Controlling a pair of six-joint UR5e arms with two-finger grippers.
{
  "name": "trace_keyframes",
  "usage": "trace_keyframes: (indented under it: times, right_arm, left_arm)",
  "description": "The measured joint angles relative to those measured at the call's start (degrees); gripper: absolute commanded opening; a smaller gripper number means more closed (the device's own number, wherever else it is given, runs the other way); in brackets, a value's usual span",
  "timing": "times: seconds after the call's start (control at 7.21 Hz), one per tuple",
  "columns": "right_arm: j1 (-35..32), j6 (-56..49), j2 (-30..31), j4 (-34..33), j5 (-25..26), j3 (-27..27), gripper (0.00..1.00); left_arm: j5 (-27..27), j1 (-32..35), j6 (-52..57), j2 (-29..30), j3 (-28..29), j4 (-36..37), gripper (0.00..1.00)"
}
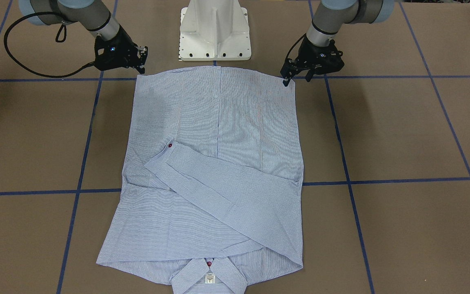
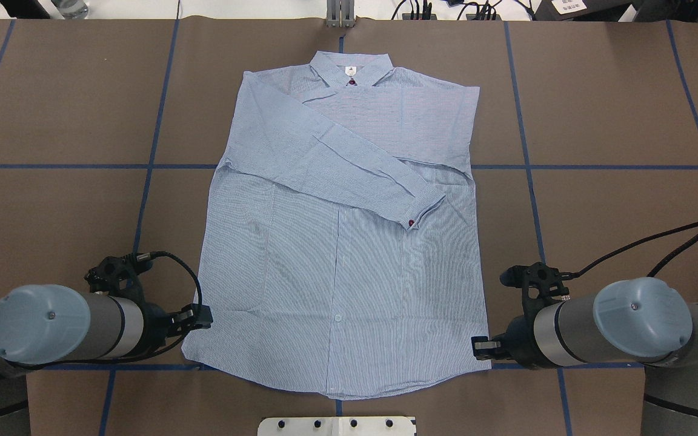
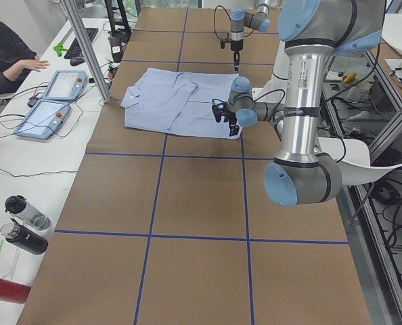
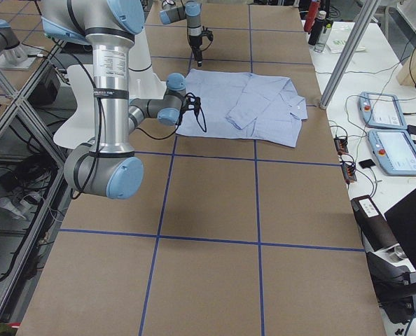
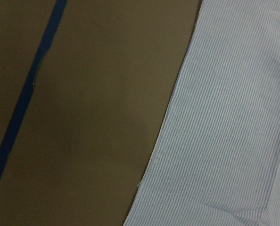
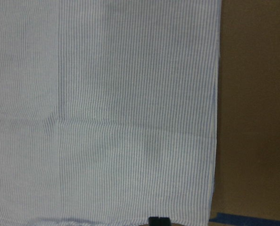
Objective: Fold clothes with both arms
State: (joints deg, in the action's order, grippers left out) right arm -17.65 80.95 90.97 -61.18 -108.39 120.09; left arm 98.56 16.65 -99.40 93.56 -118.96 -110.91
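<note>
The light blue-and-white pinstriped shirt [image 1: 218, 122] lies flat on the brown table, front up. Its collar points away from the robot and its sleeves are folded across the chest; it also shows in the overhead view [image 2: 337, 284]. My left gripper [image 1: 297, 80] is open, low over the hem corner on my left side, also seen overhead [image 2: 199, 317]. My right gripper [image 1: 142, 60] is shut, just beside the other hem corner [image 2: 483, 347]. The left wrist view shows the shirt's edge [image 5: 225, 141] on bare table. The right wrist view shows the striped cloth [image 6: 107, 117].
The white pedestal base [image 1: 214, 32] stands just behind the hem. Blue tape lines [image 2: 58, 165] cross the brown table cover. Control tablets [image 3: 52, 101] and bottles [image 3: 25, 223] sit on the side bench, where a person [image 3: 5, 54] sits.
</note>
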Motion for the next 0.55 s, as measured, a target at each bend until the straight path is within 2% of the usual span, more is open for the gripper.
trace_keyframes:
  times: [0.55]
  right_arm:
    - [-2.3, 0.0, 0.0, 0.0, -2.1, 0.0, 0.0]
  left_arm:
    - [-0.3, -1.6, -1.1, 0.3, 0.6, 0.3, 0.79]
